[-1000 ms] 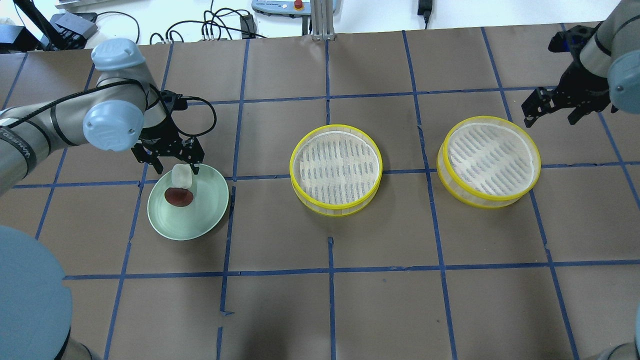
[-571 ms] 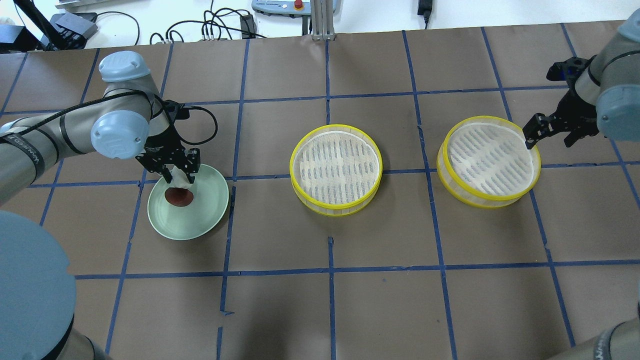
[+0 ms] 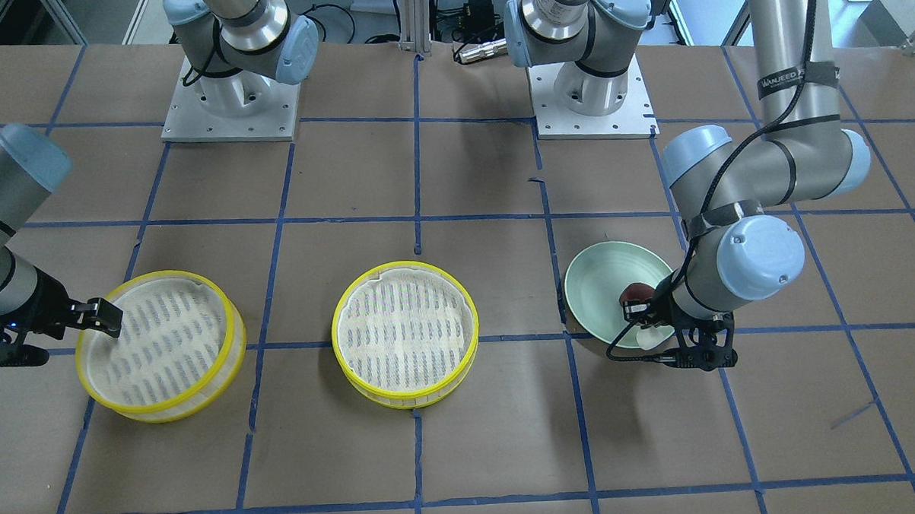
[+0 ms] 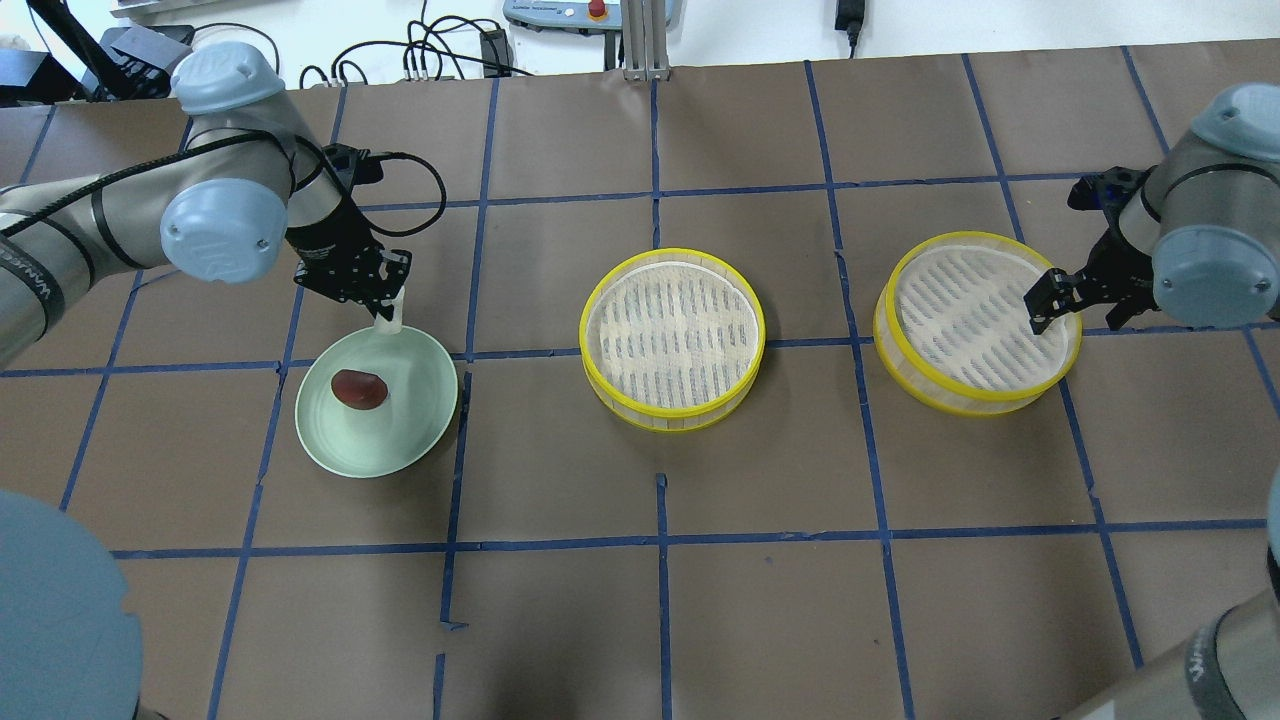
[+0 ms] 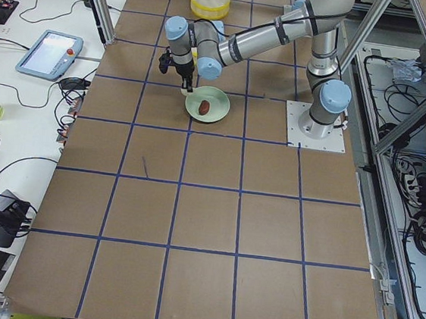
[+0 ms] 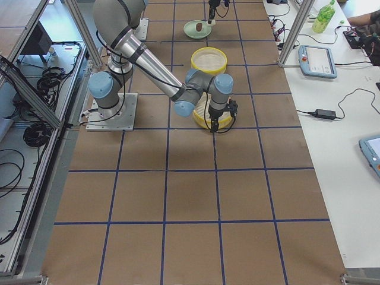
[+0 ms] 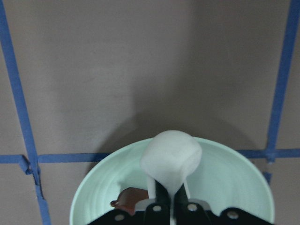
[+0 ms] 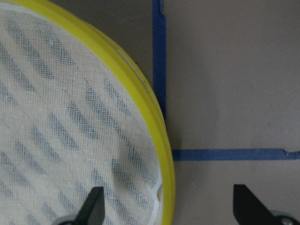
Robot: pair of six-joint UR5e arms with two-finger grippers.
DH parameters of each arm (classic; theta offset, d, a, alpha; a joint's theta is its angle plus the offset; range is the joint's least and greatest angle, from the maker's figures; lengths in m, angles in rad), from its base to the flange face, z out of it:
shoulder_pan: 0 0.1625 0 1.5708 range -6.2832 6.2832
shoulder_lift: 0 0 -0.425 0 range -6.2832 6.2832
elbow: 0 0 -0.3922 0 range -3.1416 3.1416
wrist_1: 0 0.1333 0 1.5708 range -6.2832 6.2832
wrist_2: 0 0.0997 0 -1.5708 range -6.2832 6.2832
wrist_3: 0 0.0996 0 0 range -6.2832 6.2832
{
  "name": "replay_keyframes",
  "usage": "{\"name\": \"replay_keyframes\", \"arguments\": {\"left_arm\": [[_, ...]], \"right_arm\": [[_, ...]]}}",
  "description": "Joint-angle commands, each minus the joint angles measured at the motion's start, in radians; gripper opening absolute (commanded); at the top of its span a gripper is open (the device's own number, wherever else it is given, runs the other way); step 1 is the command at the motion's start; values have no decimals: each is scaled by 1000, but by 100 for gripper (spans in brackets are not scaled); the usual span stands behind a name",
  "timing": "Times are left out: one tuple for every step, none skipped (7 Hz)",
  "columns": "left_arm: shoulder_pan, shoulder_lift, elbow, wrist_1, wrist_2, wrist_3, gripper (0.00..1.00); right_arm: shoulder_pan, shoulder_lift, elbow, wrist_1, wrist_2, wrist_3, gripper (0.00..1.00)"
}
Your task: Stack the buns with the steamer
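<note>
My left gripper (image 4: 385, 300) is shut on the cream-white oblong bun (image 4: 388, 320) and holds it above the far rim of the pale green plate (image 4: 420, 425). The left wrist view shows the bun (image 7: 171, 159) pinched between the jaws. The reddish-brown bun (image 4: 360, 389) lies in the plate. Two yellow-rimmed steamer trays with mesh floors stand on the table, one in the middle (image 4: 672, 335) and one at the right (image 4: 975, 320). My right gripper (image 4: 1075, 300) is open and empty. It straddles the right tray's rim (image 8: 159, 140), one finger inside and one outside.
The table is brown paper with a blue tape grid. Cables and a pendant lie beyond the far edge (image 4: 420, 55). The two arm bases (image 3: 231, 97) stand at the robot's side of the table.
My left gripper has shut on the cream-white bun and lifted it off the brown bun toward the plate's far rim. My right gripper has come down over the right tray's rim.
</note>
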Motion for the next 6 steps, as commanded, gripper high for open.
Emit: {"name": "replay_keyframes", "arguments": {"left_arm": [[-222, 39, 8, -6, -66, -270, 8], [-335, 18, 8, 117, -78, -429, 13], [-405, -28, 7, 266, -139, -605, 20], [-428, -78, 8, 338, -149, -640, 38], [-429, -80, 10, 336, -140, -626, 99], [-429, -70, 13, 332, -137, -626, 100]], "right_arm": [[0, 0, -5, -3, 0, 0, 41], [0, 0, -3, -1, 2, -2, 12], [0, -1, -5, -3, 5, -2, 7], [0, -4, -2, -3, 11, -12, 4], [0, -12, -8, 0, 7, -16, 3], [0, -15, -15, 3, 5, -16, 3]]}}
